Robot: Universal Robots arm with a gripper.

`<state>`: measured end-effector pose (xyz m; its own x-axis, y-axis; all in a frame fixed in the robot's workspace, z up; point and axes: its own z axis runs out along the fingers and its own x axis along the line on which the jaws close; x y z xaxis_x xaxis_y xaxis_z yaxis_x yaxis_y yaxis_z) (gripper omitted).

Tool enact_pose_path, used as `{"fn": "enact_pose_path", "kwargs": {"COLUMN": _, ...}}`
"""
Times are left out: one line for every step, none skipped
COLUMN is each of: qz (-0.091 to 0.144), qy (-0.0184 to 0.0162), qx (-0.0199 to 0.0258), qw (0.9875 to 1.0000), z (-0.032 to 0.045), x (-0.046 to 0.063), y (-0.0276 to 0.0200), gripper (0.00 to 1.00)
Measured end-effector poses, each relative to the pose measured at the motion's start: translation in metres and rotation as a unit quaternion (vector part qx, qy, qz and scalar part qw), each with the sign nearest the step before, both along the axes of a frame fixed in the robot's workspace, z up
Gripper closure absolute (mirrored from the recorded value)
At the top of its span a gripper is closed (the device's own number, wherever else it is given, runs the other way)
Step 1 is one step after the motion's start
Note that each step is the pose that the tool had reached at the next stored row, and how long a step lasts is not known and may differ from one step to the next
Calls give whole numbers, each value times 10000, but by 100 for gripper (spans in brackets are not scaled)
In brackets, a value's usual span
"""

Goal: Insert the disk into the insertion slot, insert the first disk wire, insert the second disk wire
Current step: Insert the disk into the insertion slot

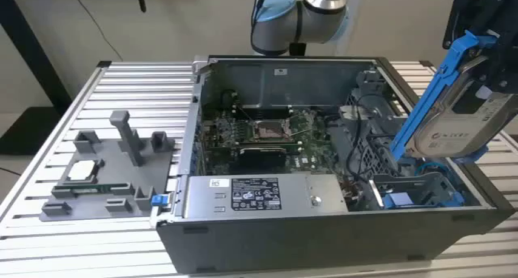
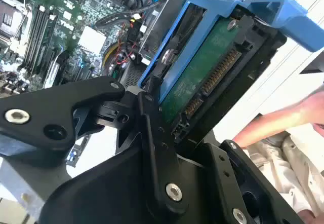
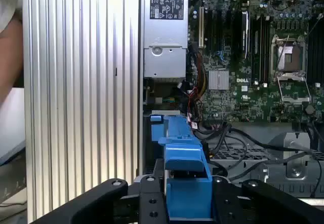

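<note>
A ribbed aluminium surface (image 1: 81, 96) carries an open computer case (image 1: 324, 241) lying on its side, with its motherboard (image 1: 267, 132) facing up. A grey fixture tray (image 1: 105, 169) sits on the surface just outside the case's wall on the exterior view's left.

The claw (image 3: 188, 196) is clenched on the disk (image 1: 457, 129), gripping it by its carrier frame. It holds the disk in the air above the end of the case on the exterior view's right. The disk is about upright and not yet in the insertion slot (image 1: 413, 184), which lies below it at that same end of the case.

This step looks like the approach to insertion, and lining the disk up over the slot is the main thing to do. The carrier's long edges should run parallel to the bay walls before anything touches. Entry wants to be straight and slow, because perforated sheet metal will catch a corner that arrives skewed. Black cables (image 3: 238, 143) lie inside the case close to the bay and should stay clear of the carrier's path. A person's forearm (image 2: 283, 120) is outside the case, near the held disk, which calls for care.

The disk is a flat silver-grey slab with a white label. A bright blue frame runs along its edges, and the second wrist view shows a green circuit board (image 2: 202, 72) with a connector strip on its underside.
</note>
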<state>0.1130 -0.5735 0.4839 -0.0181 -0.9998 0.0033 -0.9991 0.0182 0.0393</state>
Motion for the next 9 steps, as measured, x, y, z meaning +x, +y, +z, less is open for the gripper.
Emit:
{"fn": "enact_pose_path", "kwargs": {"qz": 0, "qy": 0, "qx": 0, "qw": 10000, "z": 0, "x": 0, "y": 0, "gripper": 100}}
{"fn": "enact_pose_path", "kwargs": {"qz": 0, "qy": 0, "qx": 0, "qw": 10000, "z": 0, "x": 0, "y": 0, "gripper": 100}}
{"fn": "enact_pose_path", "kwargs": {"qz": 0, "qy": 0, "qx": 0, "qw": 10000, "z": 0, "x": 0, "y": 0, "gripper": 100}}
{"fn": "enact_pose_path", "kwargs": {"qz": 0, "qy": 0, "qx": 0, "qw": 10000, "z": 0, "x": 0, "y": 0, "gripper": 100}}
{"fn": "enact_pose_path", "kwargs": {"qz": 0, "qy": 0, "qx": 0, "qw": 10000, "z": 0, "x": 0, "y": 0, "gripper": 100}}
{"fn": "enact_pose_path", "kwargs": {"qz": 0, "qy": 0, "qx": 0, "qw": 10000, "z": 0, "x": 0, "y": 0, "gripper": 100}}
{"fn": "enact_pose_path", "kwargs": {"qz": 0, "qy": 0, "qx": 0, "qw": 10000, "z": 0, "x": 0, "y": 0, "gripper": 100}}
{"fn": "enact_pose_path", "kwargs": {"qz": 0, "qy": 0, "qx": 0, "qw": 10000, "z": -4, "x": 0, "y": 0, "gripper": 100}}
{"fn": "enact_pose_path", "kwargs": {"qz": 0, "qy": 0, "qx": 0, "qw": 10000, "z": -5, "x": 0, "y": 0, "gripper": 100}}
